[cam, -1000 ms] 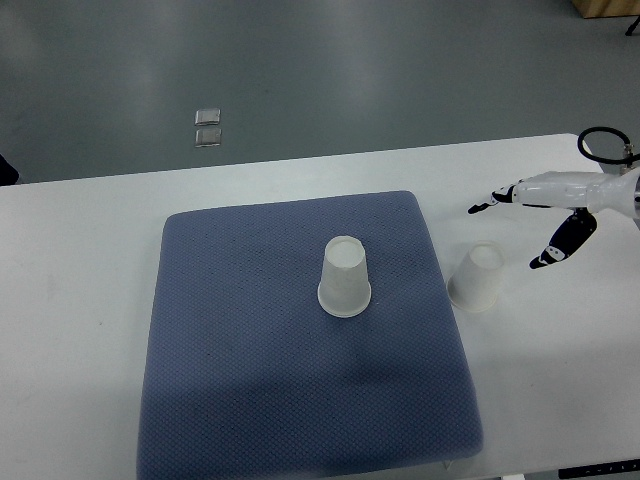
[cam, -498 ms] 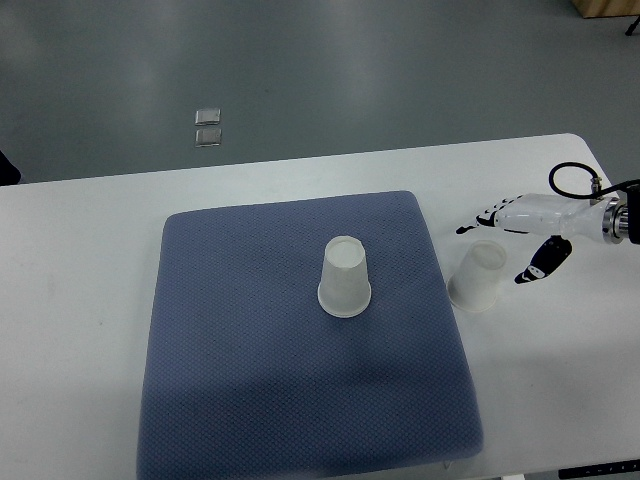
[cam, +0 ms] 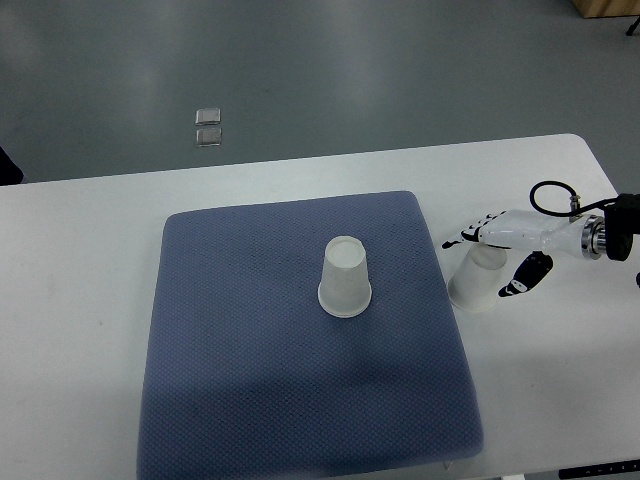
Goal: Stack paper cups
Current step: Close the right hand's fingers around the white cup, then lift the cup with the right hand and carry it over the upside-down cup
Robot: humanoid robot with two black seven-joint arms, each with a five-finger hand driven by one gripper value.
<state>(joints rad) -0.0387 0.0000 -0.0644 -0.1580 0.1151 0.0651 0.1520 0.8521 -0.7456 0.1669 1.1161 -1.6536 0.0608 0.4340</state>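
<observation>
Two white paper cups stand upside down. One cup (cam: pixel 345 278) is in the middle of the blue mat (cam: pixel 250 380). The other cup (cam: pixel 476 285) stands on the white table just right of the mat's edge. My right hand (cam: pixel 488 258) reaches in from the right and is spread over this second cup, fingers above its top and thumb at its right side. The fingers are not closed on the cup. The left arm does not show.
The white table (cam: pixel 80 300) carries the mat. Its far edge runs behind the mat and its right edge lies near my right wrist. A small clear object (cam: pixel 208 128) lies on the grey floor beyond the table.
My right hand has moved left and down, from beside the right-hand cup to over it. Both cups stayed in place.
</observation>
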